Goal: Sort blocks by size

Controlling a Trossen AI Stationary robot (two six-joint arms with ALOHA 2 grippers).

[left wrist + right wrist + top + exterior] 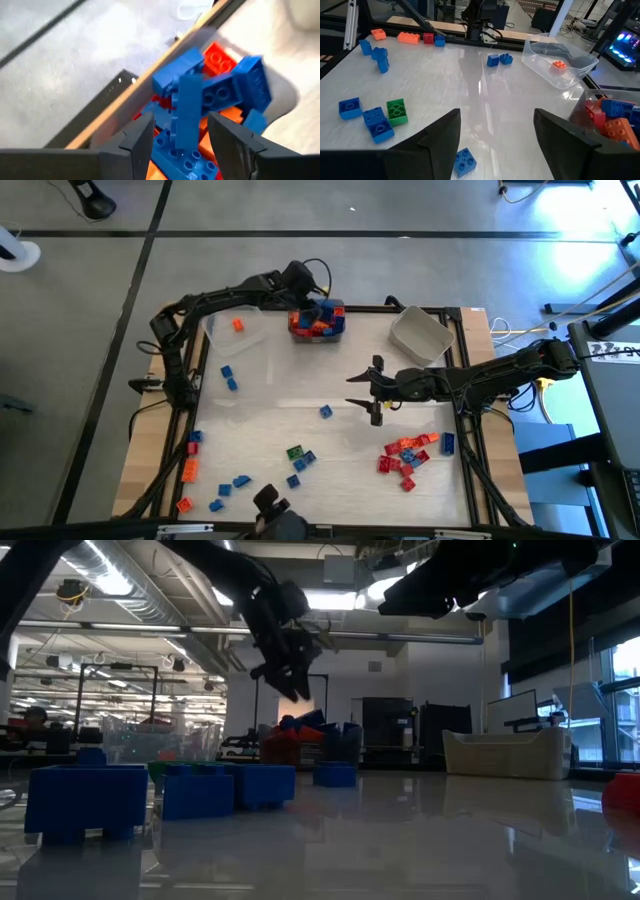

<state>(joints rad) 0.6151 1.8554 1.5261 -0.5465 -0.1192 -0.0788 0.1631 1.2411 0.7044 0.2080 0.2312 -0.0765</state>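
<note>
While the left hand hangs open and empty over the bin, a long blue block stands on end between its fingers. The right hand, open and empty, hovers mid-tabletop, nearest the lone blue block.

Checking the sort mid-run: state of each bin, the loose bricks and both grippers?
Left gripper: open, over the full bin, a long blue brick upright between its fingers.
Right gripper: open, empty, above mid-table.
Full bin: heaped with red, orange and blue bricks.
Clear bin: one orange brick inside.
Grey bin: upright, looks empty.
Loose bricks: scattered on the table, unsorted.
</note>
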